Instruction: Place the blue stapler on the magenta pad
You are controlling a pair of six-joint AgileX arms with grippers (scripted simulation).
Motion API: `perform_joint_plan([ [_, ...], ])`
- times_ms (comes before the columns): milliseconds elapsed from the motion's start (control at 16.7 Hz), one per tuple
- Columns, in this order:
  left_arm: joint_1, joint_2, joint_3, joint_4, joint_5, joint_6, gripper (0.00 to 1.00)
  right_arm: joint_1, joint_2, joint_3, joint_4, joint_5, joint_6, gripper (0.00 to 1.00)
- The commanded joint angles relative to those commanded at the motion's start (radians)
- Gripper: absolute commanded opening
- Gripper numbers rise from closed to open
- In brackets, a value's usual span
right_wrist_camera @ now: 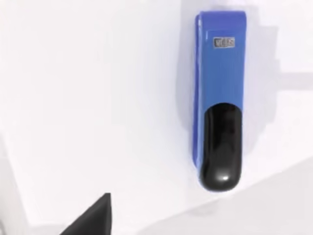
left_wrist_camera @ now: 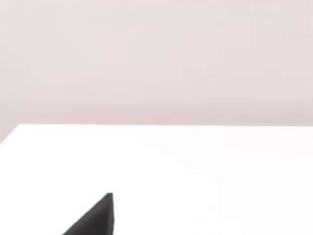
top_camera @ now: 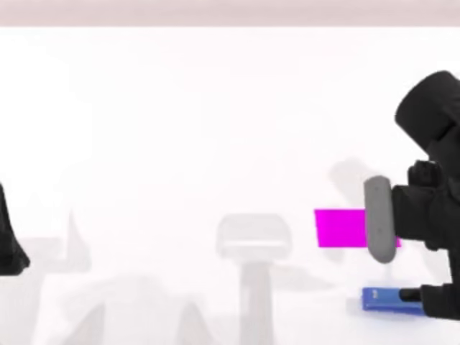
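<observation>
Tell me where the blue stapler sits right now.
The blue stapler lies on the table at the top view's lower right, just below the magenta pad, not on it.

Lighting: bright, washed-out, soft overall.
You see faint grey shadows on the white table point(top_camera: 180, 144); a small glare spot sits on the blue stapler point(right_wrist_camera: 221, 98)'s black end.

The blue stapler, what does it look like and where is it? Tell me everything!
The blue stapler is long, slim and glossy like plastic, with a rounded shiny black end and a tiny grey label near its other end. It lies flat on the white table, near the top view's lower right corner, just in front of the magenta pad and not on it. The right arm partly covers its black end from above. Nothing is seen gripping it.
</observation>
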State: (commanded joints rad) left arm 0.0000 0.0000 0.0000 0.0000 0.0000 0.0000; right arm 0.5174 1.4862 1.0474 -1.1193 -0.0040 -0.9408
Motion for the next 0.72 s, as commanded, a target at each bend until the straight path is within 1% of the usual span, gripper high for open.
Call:
perform_joint_plan([
  [480,0.0,0.0,0.0,0.0,0.0,0.0,1.0,0.005,0.025,0.003,0.003,0.0,-0.014,1.0],
  [600,0.0,0.0,0.0,0.0,0.0,0.0,1.0,0.007,0.046,-0.035,0.059,0.0,-0.013,1.0],
  [720,0.0,0.0,0.0,0.0,0.0,0.0,1.0,0.009,0.082,-0.09,0.155,0.0,-0.011,1.0],
])
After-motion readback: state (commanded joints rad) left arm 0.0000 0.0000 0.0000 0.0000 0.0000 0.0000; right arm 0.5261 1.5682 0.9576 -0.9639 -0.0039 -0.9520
